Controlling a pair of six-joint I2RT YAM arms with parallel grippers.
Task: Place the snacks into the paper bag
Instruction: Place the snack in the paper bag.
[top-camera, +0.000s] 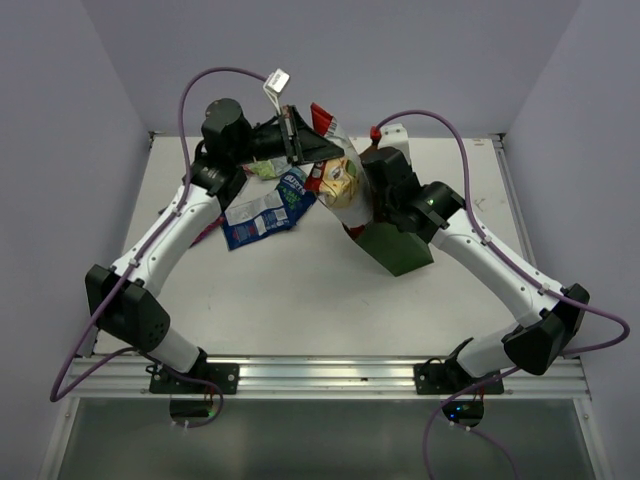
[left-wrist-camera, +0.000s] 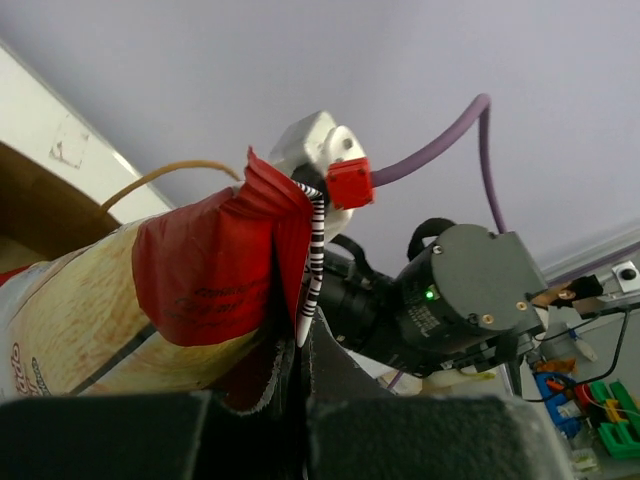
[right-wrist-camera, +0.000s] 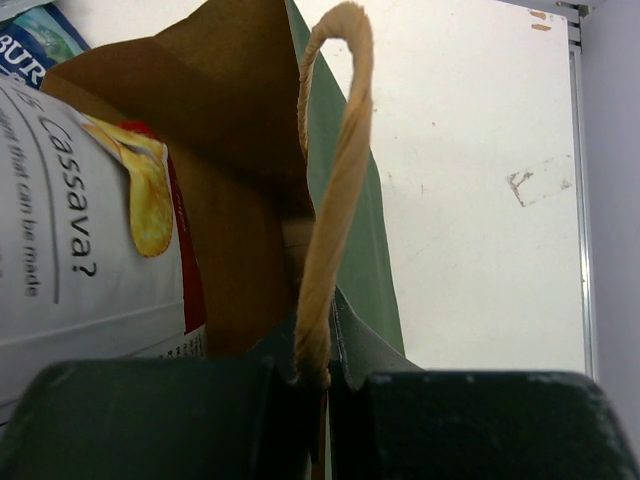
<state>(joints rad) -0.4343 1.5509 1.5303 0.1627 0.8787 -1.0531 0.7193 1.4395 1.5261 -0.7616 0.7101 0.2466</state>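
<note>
Loading step: left gripper (top-camera: 293, 136) clenched on red top of chip bag (top-camera: 338, 182), its lower end inside paper bag (top-camera: 402, 252) mouth, right gripper (right-wrist-camera: 323, 385) pinching the rim at the handle (right-wrist-camera: 337, 150); next likely push deeper, then release.

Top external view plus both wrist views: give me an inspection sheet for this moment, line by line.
Surface: white table, faint marks, no spills seen.
Job's things: paper bag tipped, mouth toward the left arm; chip bag partly inside the mouth; blue-white packet and smaller packets lie on the table by the left arm.
Clutter: blue and green bins with odds and ends, off the table.
Hands: left hand pinches the chip bag's red top; right hand clamps the paper bag's rim at its handle.
Cables: purple cables loop above both arms.
Surroundings: plain walls; metal rail at the near edge.
</note>
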